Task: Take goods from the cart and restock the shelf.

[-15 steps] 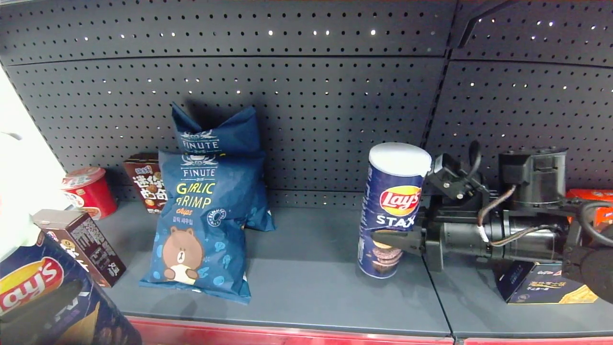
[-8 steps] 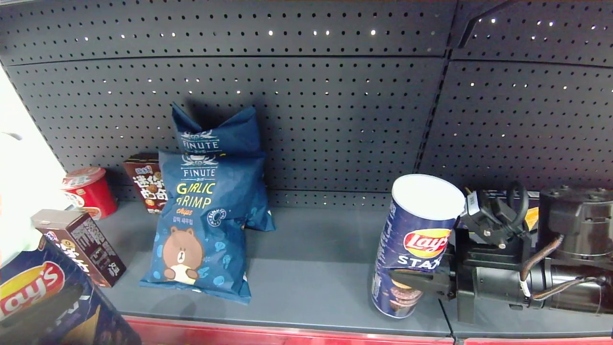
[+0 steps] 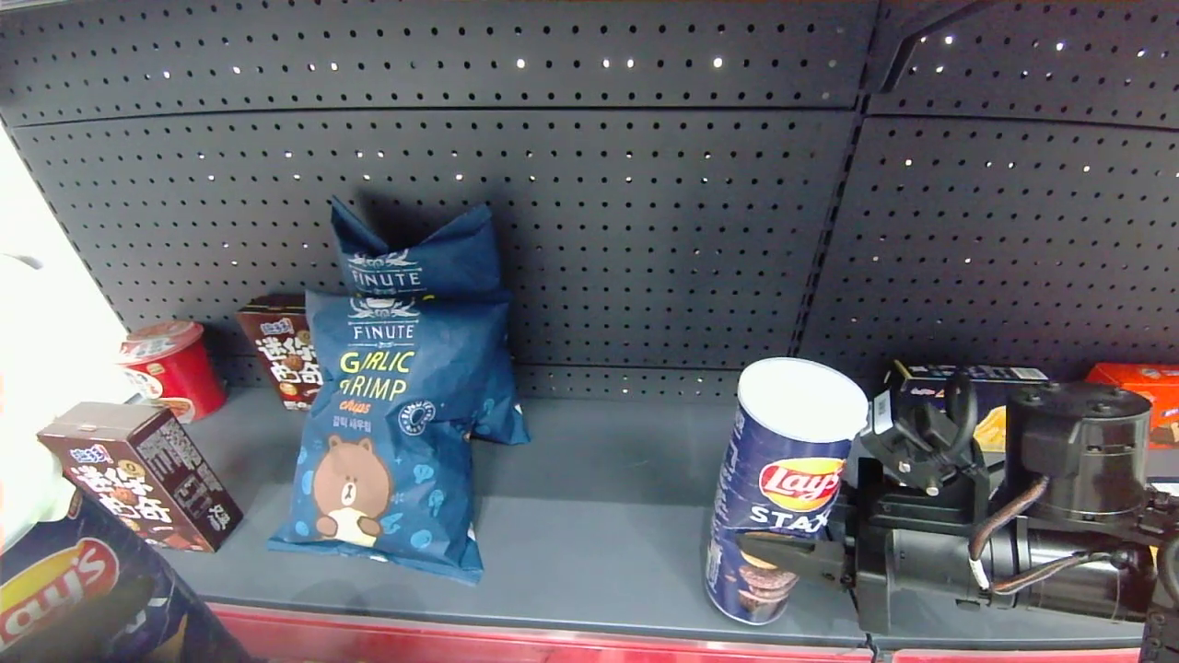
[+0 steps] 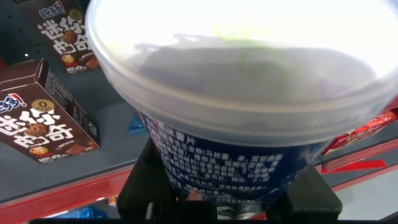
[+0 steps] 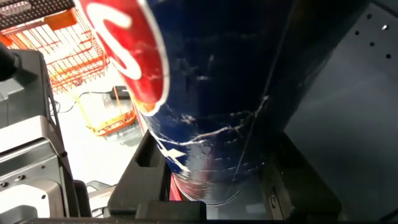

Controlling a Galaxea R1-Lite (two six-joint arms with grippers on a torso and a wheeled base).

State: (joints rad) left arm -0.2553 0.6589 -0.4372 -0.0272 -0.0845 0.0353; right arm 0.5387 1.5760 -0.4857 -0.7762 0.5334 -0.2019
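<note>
Chips canister point(image 3: 783, 488) is leaning slightly at the front of the shelf point(image 3: 599, 534), well to the right of the blue shrimp-chip bag point(image 3: 391, 433), with its white lid tipping away from the bag. The right gripper point(image 3: 778, 552) is clamping it low on the body. Well left of the bag, the left gripper point(image 4: 230, 196) is squeezing a second chips canister point(image 4: 236, 93), just beside a brown cookie box point(image 3: 138, 474).

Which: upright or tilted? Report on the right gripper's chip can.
Tilted: the chip can, clamped in the right gripper, has its top to the right of its base.
</note>
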